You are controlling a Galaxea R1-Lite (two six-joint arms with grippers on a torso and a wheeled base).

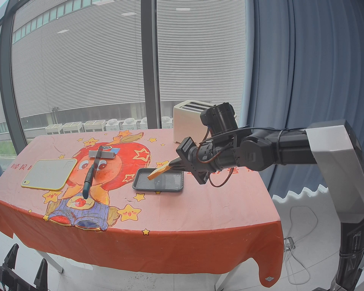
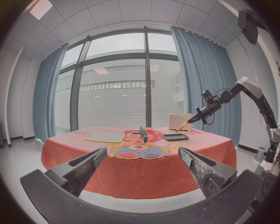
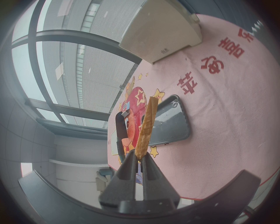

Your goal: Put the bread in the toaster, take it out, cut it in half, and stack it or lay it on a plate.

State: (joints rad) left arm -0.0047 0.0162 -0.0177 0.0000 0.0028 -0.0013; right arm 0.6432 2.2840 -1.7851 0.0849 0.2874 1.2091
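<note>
Your right gripper (image 1: 172, 163) pinches the bread (image 1: 158, 172) by one end; so the long free part sticks out, tilted, above the dark tray (image 1: 175, 186) at the centre of the head view; I think this grip suits the slot of the toaster (image 1: 187, 120), just behind at upper centre; your left gripper (image 2: 142, 151) holds nothing, its fingers spread, well apart from the table (image 2: 204, 140).

An office-style test room rather than a home kitchen: grid ceiling tiles (image 2: 122, 17) with a panel light (image 2: 40, 8), floor-to-ceiling windows (image 2: 116, 96), blue curtains (image 2: 204, 73), and one cloth-draped table (image 2: 140, 175) with a toaster (image 1: 187, 120) at its 1 o'clock.
</note>
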